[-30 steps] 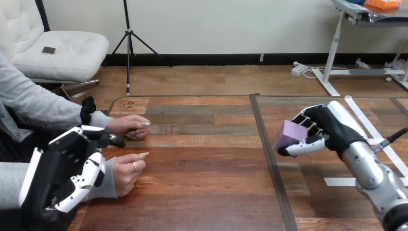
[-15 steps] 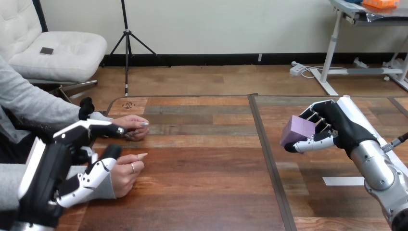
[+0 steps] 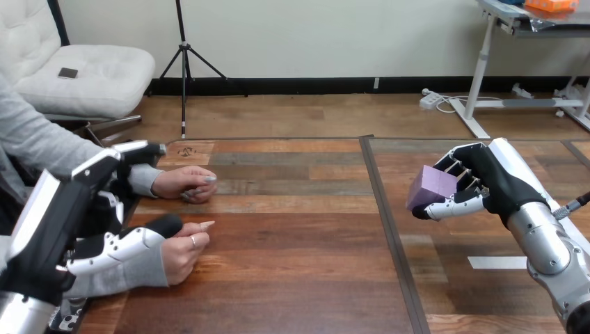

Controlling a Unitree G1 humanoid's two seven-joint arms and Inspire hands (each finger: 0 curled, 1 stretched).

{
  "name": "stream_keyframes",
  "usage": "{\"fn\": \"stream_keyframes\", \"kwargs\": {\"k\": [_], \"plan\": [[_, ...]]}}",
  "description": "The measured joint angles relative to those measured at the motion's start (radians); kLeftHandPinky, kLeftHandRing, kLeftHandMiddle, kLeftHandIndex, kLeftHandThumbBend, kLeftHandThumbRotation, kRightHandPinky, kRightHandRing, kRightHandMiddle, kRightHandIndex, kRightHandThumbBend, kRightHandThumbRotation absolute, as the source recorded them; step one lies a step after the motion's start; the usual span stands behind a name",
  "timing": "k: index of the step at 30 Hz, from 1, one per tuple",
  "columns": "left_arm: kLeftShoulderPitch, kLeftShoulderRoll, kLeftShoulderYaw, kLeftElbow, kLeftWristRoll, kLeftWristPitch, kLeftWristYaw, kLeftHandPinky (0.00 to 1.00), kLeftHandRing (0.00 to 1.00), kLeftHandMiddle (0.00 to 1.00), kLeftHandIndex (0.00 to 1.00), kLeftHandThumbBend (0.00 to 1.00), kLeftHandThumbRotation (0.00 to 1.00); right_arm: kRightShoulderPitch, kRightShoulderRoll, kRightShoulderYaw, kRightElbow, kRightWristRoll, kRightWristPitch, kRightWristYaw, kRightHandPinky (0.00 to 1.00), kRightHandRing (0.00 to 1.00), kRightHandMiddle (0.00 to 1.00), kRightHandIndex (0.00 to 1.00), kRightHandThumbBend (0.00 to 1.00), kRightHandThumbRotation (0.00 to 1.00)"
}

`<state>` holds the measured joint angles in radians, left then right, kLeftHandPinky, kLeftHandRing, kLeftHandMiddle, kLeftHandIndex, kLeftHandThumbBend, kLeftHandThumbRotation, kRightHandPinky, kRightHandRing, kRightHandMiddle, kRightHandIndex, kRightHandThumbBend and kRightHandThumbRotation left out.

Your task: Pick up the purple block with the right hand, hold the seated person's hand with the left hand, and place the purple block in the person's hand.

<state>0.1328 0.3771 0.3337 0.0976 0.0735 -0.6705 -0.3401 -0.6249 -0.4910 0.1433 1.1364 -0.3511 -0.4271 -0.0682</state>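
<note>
A robotics lab, it seems. White tape strips (image 3: 497, 262) mark the wooden desk (image 3: 292, 209), where a person's hand (image 3: 182, 247) lies beside the left robot hand (image 3: 69, 229).

Standing here, I can't read any words, numbers or labels on anything. There are small dark marks (image 3: 184, 150) at the far left corner of the wooden table (image 3: 292, 209), but they are too small for me to tell what they are.
</note>
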Motion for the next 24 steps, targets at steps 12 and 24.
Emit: {"fn": "stream_keyframes", "kwargs": {"k": [12,24], "plan": [[0.012,0.053,-0.002,-0.090,0.233,0.061,0.076,0.58,0.81,0.82,0.78,1.00,0.41,0.000,0.000,-0.001,-0.020,0.000,0.001,0.000,0.36,0.40,0.44,0.46,0.84,0.00],[0.014,0.081,-0.013,-0.097,0.297,0.117,0.092,0.68,0.82,0.82,0.78,1.00,0.39,0.000,0.000,-0.003,-0.033,0.003,0.008,0.000,0.36,0.40,0.43,0.46,0.85,0.00]]}}
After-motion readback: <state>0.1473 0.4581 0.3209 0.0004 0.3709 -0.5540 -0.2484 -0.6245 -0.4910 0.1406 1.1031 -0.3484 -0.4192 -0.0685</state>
